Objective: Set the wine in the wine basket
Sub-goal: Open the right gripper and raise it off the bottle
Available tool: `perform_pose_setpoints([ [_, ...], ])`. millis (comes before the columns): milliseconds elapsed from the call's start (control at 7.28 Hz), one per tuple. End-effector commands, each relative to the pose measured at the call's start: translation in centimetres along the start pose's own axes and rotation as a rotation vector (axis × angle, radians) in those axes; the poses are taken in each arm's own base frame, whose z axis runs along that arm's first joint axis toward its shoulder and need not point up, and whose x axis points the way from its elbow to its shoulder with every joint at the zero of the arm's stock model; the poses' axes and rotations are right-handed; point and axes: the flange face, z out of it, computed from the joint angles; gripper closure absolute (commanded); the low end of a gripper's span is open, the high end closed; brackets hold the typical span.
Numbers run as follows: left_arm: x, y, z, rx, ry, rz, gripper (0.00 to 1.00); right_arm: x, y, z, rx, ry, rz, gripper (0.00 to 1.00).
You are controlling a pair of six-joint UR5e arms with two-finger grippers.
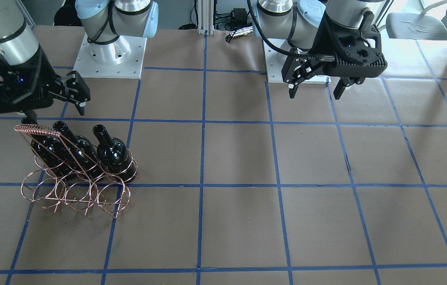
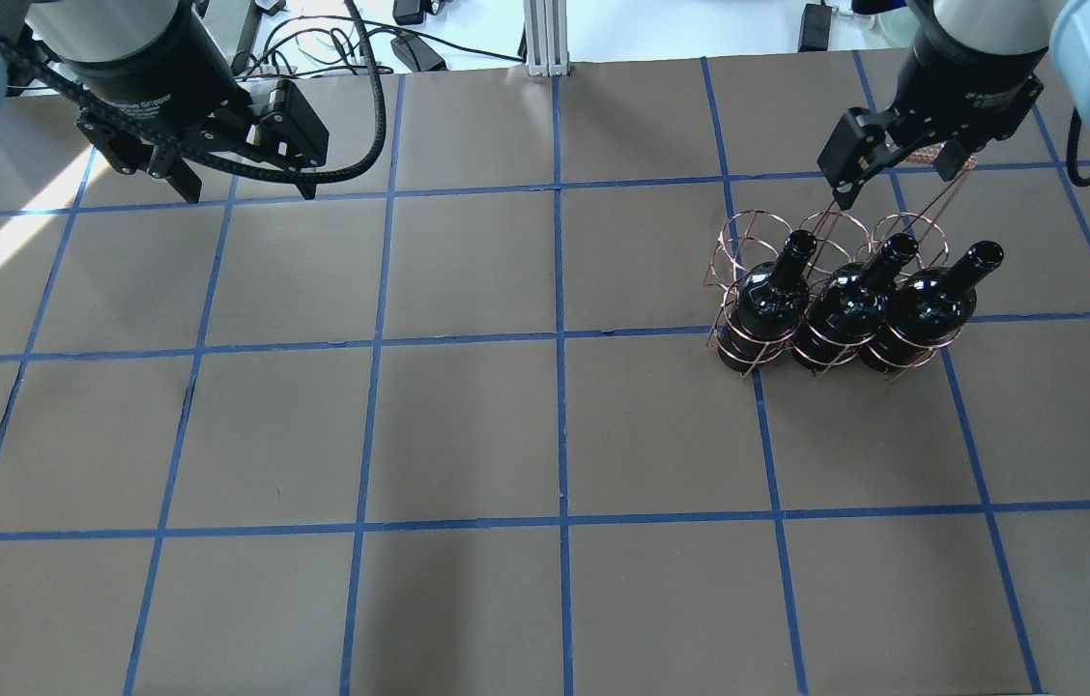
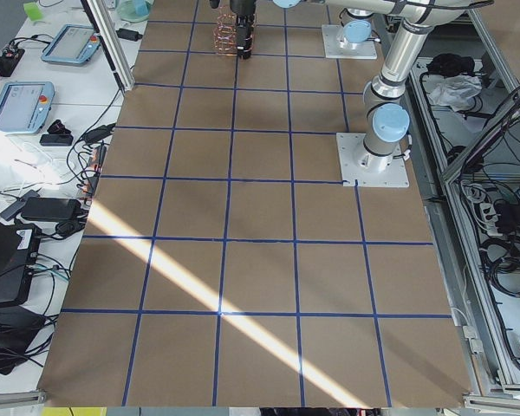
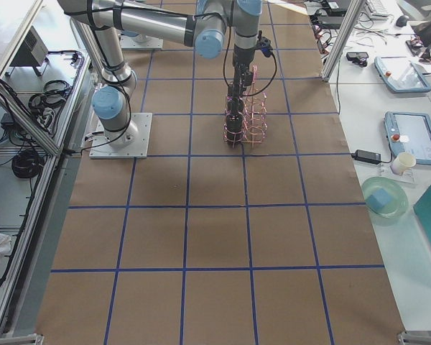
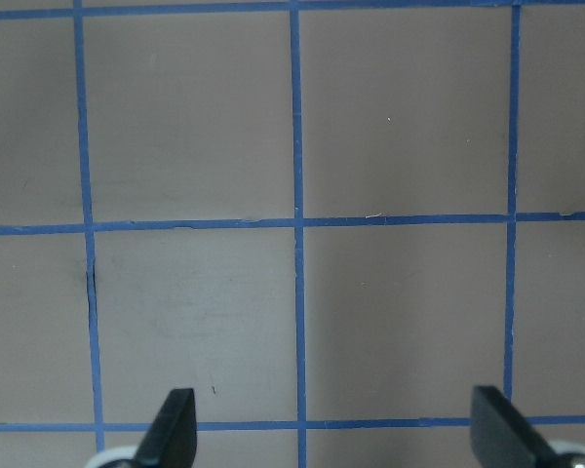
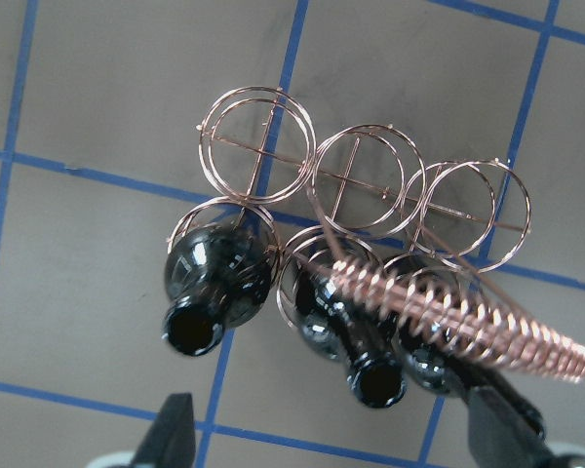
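Three glossy near-black wine bottles point(image 2: 767, 300) point(image 2: 849, 304) point(image 2: 927, 304) stand upright in the row of the copper wire wine basket point(image 2: 748, 237) nearer the robot. In the front view the bottles point(image 1: 112, 152) fill the far row, and the basket's near rings point(image 1: 77, 194) hold nothing. My right gripper point(image 2: 893, 184) hangs open and empty just above the basket's wire-wrapped handle point(image 6: 468, 312). In the right wrist view, two bottle mouths point(image 6: 195, 331) point(image 6: 375, 380) show; the third is partly hidden under the handle. My left gripper point(image 2: 245, 188) is open and empty over bare table, far from the basket.
Brown paper with a blue tape grid covers the table point(image 2: 468, 435). The two arm bases point(image 1: 108, 55) point(image 1: 287, 59) stand at the robot's edge. Cables point(image 2: 390, 48) lie beyond the far edge in the overhead view.
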Motion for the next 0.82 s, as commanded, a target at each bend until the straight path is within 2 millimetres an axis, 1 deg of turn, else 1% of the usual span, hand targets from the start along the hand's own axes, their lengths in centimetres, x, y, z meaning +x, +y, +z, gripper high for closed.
perform_pose_setpoints([
  [0, 0.0, 0.1, -0.1, 0.002, -0.003, 0.001, 0.0, -6.9, 3.4, -4.1, -0.025, 0.001, 0.054, 0.0],
  [275, 0.0, 0.3, -0.2, 0.0, -0.006, 0.002, 0.0, -6.7, 2.2, -4.1, 0.015, 0.003, 0.013, 0.0],
  [412, 0.0, 0.6, -0.3, -0.01, -0.008, 0.002, 0.0, -6.4, 2.1, -4.1, 0.024, 0.006, 0.018, 0.0],
  [550, -0.1, 0.6, -0.3, -0.01, -0.008, 0.001, 0.0, -6.3, 2.2, -3.7, 0.017, 0.002, 0.021, 0.0],
  [687, -0.1, 0.6, -0.3, -0.01, -0.009, 0.001, 0.0, -6.4, 2.3, -3.8, 0.017, 0.001, 0.019, 0.0],
])
